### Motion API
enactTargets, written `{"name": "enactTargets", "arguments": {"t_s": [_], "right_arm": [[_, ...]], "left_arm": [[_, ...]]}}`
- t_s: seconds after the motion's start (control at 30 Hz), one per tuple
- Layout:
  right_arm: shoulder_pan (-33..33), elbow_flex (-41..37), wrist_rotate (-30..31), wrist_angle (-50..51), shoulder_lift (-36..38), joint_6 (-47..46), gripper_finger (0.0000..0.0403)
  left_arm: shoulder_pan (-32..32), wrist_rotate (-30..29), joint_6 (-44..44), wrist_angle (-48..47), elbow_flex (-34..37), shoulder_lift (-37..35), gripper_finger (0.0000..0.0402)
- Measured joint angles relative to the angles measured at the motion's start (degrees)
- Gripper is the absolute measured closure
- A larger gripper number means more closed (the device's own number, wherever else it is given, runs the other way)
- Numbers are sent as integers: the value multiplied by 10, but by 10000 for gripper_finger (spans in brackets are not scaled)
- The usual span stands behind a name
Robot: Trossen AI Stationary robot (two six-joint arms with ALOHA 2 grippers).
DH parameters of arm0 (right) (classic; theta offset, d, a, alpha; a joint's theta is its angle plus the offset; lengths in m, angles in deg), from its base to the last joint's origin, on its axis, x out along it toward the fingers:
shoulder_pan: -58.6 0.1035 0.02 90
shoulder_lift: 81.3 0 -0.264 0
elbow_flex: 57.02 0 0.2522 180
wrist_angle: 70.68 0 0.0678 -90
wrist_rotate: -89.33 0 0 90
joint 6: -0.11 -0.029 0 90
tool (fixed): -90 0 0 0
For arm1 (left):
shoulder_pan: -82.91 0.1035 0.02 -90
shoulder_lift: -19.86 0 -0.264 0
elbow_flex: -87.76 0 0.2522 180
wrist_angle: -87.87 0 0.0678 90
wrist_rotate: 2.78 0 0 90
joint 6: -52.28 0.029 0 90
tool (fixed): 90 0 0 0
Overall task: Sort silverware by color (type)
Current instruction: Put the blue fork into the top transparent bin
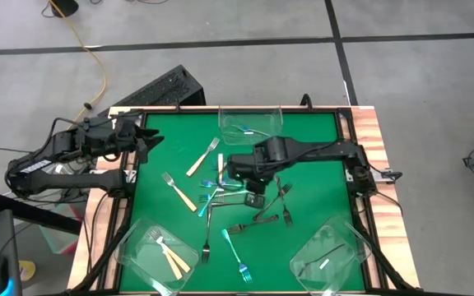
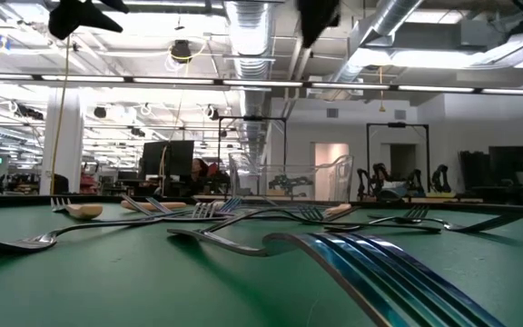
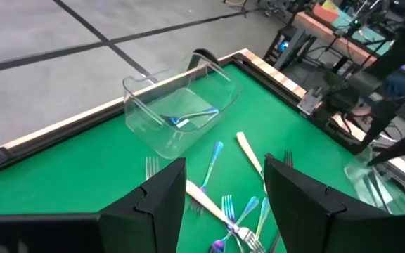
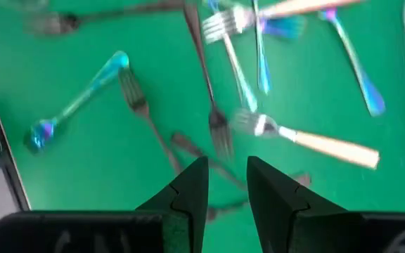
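Observation:
The silverware lies scattered flat on the green table [image 1: 311,140]: tan-handled forks [image 1: 202,158] [image 1: 178,191], teal forks [image 1: 233,242] and dark metal forks [image 1: 257,222]. My right gripper [image 1: 230,171] hangs over the middle of the pile, pointing steeply down, open with nothing between its fingers [image 4: 227,186]. Below it the right wrist view shows a tan fork [image 4: 322,146], a teal fork [image 4: 76,98] and a dark fork [image 4: 143,112]. My left gripper [image 1: 148,140] waits open above the table's left edge, well clear of the forks [image 3: 223,190].
Three clear tubs stand on the table: one at the far edge [image 1: 249,123] holding a blue fork [image 3: 188,118], one at the near left [image 1: 155,256] with tan forks, one at the near right [image 1: 332,256] with a dark fork. Wooden rails border the table.

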Motion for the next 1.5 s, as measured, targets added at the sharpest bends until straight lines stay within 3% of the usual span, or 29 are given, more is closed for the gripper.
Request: {"name": "enactTargets", "arguments": {"t_s": [0.17,0.3,0.5,0.8,1.07,1.23,1.5], "right_arm": [[67,0,8,-10,3,-95,284],[128,-1,67,-46,-16,-231,284],[180,-1,84,-116,-79,-364,284],[210,-1,26,-175,-182,-393,276],[213,-1,-13,-248,-223,-395,205],[217,-1,2,-243,-231,-439,169],[220,0,36,-275,-229,-499,170]], "left_arm": [[0,17,9,-6,0,0,226],[0,16,5,-6,0,0,226],[0,14,-4,-6,0,1,226],[0,13,1,-9,0,2,226],[0,12,2,-20,0,2,226],[0,10,-22,-20,0,2,226],[0,9,-39,-20,0,2,226]]}}
